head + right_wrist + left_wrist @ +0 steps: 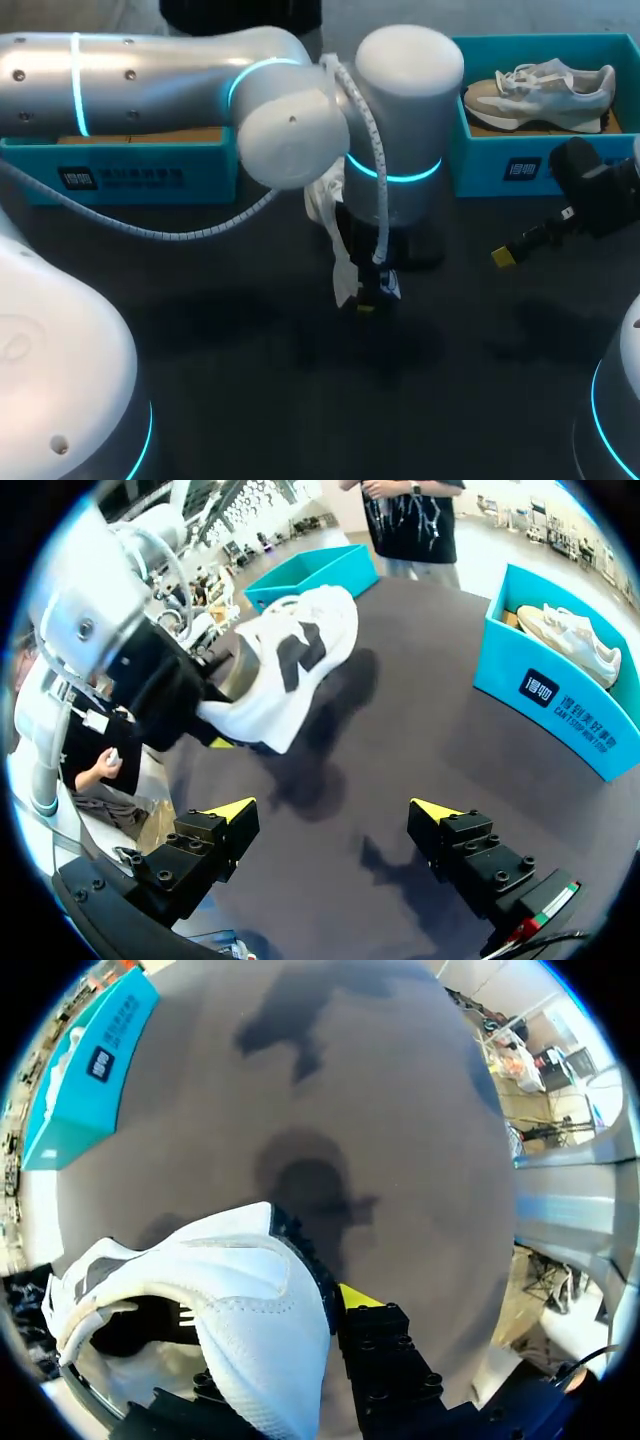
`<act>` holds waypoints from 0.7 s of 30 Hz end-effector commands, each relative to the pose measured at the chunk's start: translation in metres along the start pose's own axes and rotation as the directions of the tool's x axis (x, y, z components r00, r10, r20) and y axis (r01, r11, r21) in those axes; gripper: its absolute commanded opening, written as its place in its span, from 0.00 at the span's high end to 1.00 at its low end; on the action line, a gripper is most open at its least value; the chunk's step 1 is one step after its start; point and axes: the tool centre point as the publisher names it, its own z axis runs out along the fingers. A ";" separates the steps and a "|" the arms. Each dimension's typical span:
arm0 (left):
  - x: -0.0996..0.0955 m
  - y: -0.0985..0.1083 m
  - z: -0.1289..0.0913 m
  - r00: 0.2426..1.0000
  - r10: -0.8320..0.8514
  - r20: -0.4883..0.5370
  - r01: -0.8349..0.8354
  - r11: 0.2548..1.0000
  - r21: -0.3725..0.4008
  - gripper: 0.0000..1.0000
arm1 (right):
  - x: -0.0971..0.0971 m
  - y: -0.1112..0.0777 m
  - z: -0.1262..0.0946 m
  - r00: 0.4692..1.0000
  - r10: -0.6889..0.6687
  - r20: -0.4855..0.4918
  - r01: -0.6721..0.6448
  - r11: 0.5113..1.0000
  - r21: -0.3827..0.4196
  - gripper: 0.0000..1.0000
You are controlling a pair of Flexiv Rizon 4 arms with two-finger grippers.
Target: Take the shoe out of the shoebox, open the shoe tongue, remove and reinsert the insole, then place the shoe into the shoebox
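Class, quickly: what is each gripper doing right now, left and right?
Left gripper: closed, holding the white shoe.
Right gripper: open, holding nothing.

— Head cam: ur left gripper point(372, 295)?
— Mostly behind my left arm point(400, 120), w/ most of the white fabric sneaker point(322, 205).
— Wrist cam?
— One yellow fingertip point(355, 1297) shows; other's under sneaker. Teal rectangular shoebox point(95, 1080) cut by rim.
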 end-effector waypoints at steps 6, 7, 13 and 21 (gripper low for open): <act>0.012 0.025 -0.061 0.996 0.081 0.023 -0.081 0.996 0.023 1.00 | 0.000 0.000 0.000 1.000 0.000 0.001 0.000 1.000 0.000 0.00; 0.013 0.026 -0.064 0.995 0.091 0.031 -0.092 0.996 0.021 1.00 | 0.000 0.000 0.000 1.000 0.000 0.001 0.000 1.000 0.000 0.00; 0.019 0.027 -0.070 0.991 0.129 0.036 -0.130 0.991 0.021 1.00 | 0.000 0.000 0.000 1.000 0.000 0.001 0.000 1.000 0.000 0.00; 0.021 0.030 -0.076 0.983 0.183 0.032 -0.183 0.983 0.016 1.00 | 0.000 0.000 0.000 1.000 0.000 0.001 0.000 1.000 0.000 0.00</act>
